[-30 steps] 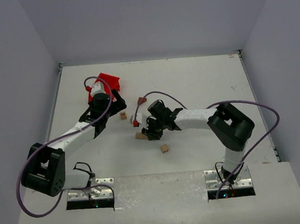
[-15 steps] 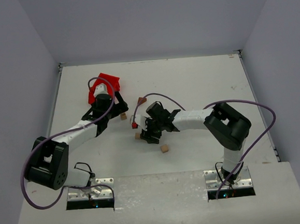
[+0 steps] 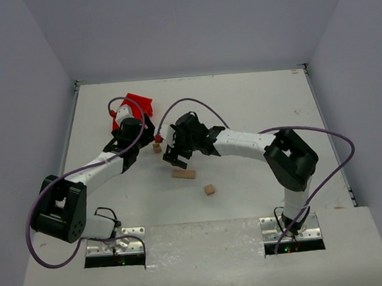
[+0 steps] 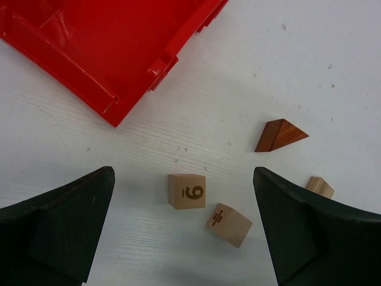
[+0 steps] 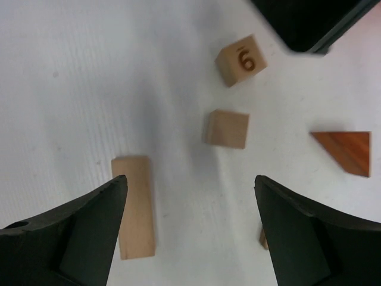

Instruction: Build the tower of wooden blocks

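The wood block pieces lie loose on the white table. A "6" cube (image 4: 187, 191) and a second marked cube (image 4: 229, 224) sit between the fingers of my open left gripper (image 4: 183, 176), untouched. The reddish-brown wedge (image 4: 280, 135) lies beyond them, with another pale block (image 4: 319, 187) near it. My right gripper (image 5: 190, 182) is open and empty, hovering over the table. A flat pale slab (image 5: 136, 205) lies by its left finger, and the plain cube (image 5: 227, 128), "6" cube (image 5: 241, 60) and wedge (image 5: 345, 151) lie ahead. The slab (image 3: 184, 174) lies free in the top view.
The red plastic bin (image 4: 113, 53) lies just behind my left gripper (image 3: 141, 145). One more pale cube (image 3: 210, 190) sits alone nearer the arm bases. My right gripper (image 3: 177, 156) is close to the left one, with the cubes between them.
My right gripper has opened, left the slab lying on the table, and drawn away toward the back left. The left arm has shifted only slightly.
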Robot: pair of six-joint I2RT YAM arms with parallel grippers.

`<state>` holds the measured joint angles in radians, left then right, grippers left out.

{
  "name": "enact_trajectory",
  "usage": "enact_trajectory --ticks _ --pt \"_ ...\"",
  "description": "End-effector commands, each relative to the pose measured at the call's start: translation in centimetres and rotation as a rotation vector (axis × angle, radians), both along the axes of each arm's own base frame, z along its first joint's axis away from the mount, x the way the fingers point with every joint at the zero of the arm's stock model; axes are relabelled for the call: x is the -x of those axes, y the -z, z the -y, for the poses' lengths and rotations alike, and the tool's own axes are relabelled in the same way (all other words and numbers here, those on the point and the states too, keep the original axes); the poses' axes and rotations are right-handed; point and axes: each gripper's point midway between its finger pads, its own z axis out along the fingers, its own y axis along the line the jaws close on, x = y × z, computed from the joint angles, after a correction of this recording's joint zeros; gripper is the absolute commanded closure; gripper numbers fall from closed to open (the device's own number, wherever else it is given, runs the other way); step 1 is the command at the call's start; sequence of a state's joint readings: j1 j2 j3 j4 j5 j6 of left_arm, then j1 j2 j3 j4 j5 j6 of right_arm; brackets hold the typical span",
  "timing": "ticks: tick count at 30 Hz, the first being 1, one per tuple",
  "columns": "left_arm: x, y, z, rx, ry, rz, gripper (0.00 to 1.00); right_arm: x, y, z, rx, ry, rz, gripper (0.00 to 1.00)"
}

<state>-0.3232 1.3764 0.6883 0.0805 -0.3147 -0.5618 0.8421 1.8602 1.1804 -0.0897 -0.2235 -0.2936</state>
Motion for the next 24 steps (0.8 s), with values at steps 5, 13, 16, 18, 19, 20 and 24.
enact_trajectory --ticks 5,13,16,18,19,20,24 --pt "-1.3 -2.7 -2.4 0.012 -0.129 0.088 0.00 -4.2 -0.9 -3.5 -0.019 0.091 0.026 0.12" --pt "-1.2 -2.5 -2.3 0.020 -0.119 0.095 0.00 -5.6 1.3 -4.3 0.015 0.100 -0.005 0.20" --pt "-1.2 -2.5 -2.2 0.022 -0.116 0.096 0.00 -5.8 2.0 -4.0 0.029 0.114 -0.012 0.32" --pt "-1.2 -2.5 -2.2 0.022 -0.117 0.095 0.00 -5.8 2.4 -3.7 0.044 0.123 -0.010 0.33" --pt "-1.2 -2.4 -2.2 0.022 -0.119 0.095 0.00 -5.9 2.7 -3.5 0.054 0.128 -0.008 0.33" --pt "-1.2 -2.4 -2.3 0.019 -0.122 0.094 0.00 -5.9 2.7 -3.4 0.055 0.131 -0.006 0.33" --pt "-1.2 -2.2 -2.7 0.013 -0.146 0.089 0.00 -5.8 3.0 -2.8 0.057 0.146 -0.007 0.33"
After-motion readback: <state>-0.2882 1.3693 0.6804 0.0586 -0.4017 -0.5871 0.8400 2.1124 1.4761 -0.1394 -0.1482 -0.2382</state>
